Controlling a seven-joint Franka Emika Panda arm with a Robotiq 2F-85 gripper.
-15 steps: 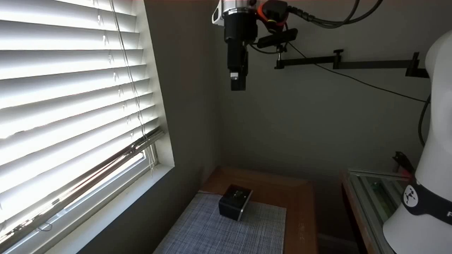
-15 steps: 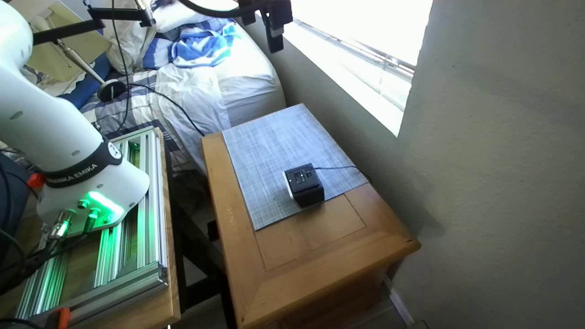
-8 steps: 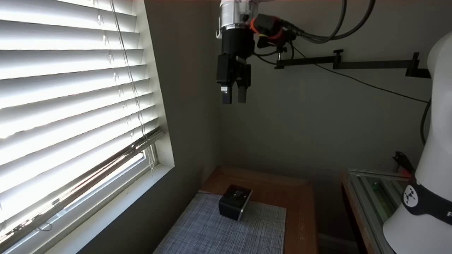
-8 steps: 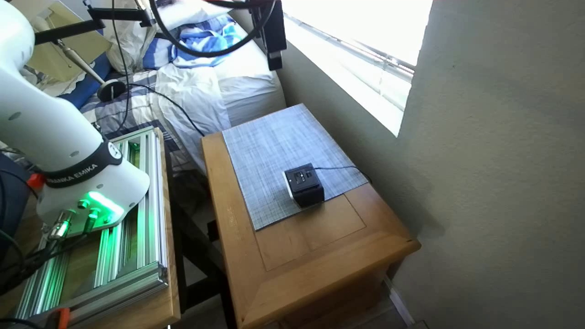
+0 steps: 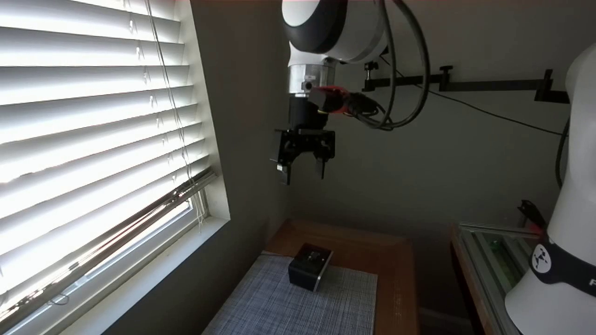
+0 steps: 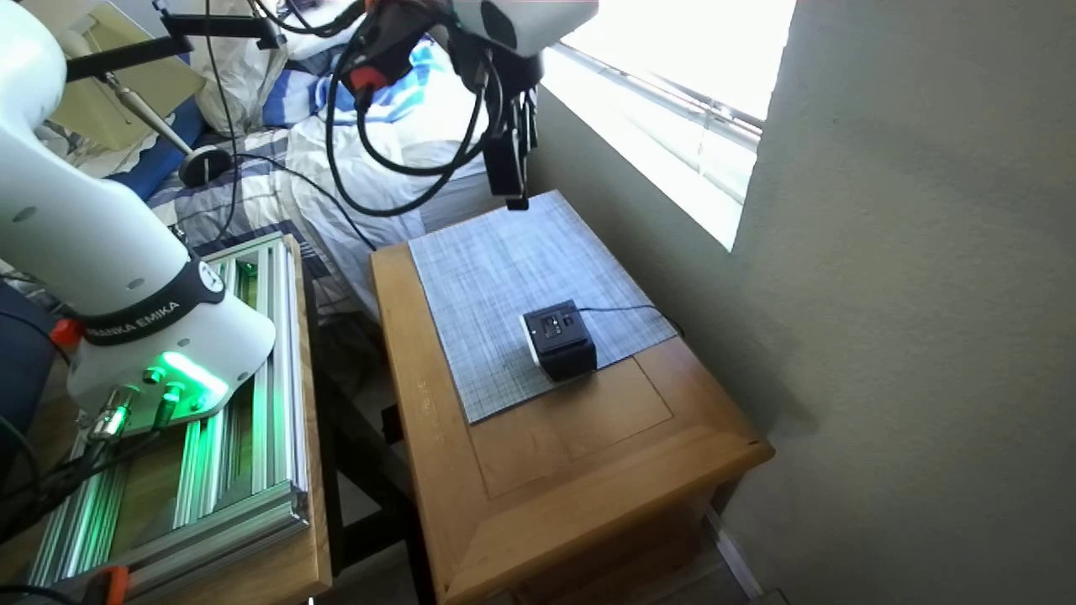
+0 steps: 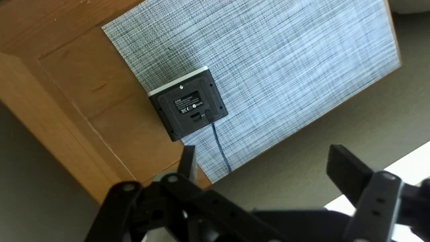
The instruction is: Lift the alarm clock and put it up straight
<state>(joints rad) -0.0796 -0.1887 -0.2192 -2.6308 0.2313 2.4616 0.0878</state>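
The alarm clock (image 5: 307,267) is a small black box with a light front edge. It lies on a grey woven placemat (image 6: 504,252) in both exterior views (image 6: 563,340). In the wrist view, the clock's upward face (image 7: 188,104) carries a printed label, and a thin cord (image 7: 220,146) plugs into it. The light edge points toward the top of that view. My gripper (image 5: 304,179) is open, pointing down, high above the table and well apart from the clock. In the wrist view, its fingers (image 7: 349,171) stand wide apart with nothing between them.
The placemat lies on a wooden table (image 6: 588,521). A wall and a window with blinds (image 5: 93,116) run along one side, with a sill (image 5: 153,279) above table height. The cord (image 6: 618,308) runs toward the wall. A bed (image 6: 378,168) stands beyond the table.
The arm has come down a good way and the gripper has turned, so both fingers now show wide apart in an exterior view. The clock has not moved.
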